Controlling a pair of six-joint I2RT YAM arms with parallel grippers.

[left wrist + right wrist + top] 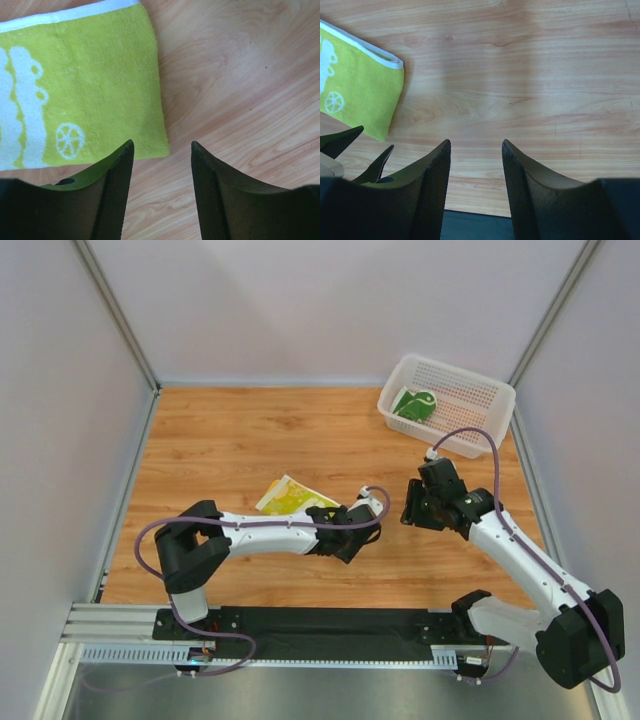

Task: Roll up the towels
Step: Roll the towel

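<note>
Left wrist view is showing the soft, limp yellow-green towel; left gripper and right gripper are gaping empty; pinching its nearest corner is looking best.

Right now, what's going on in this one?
Neither arm is holding anything. The left hand hovers open just beside a corner of the lime-green towel, which lies flat on the wooden table, not rolled. The right hand is open over bare wood further right. The dark green towel lies in the white basket at the far right corner.
</note>
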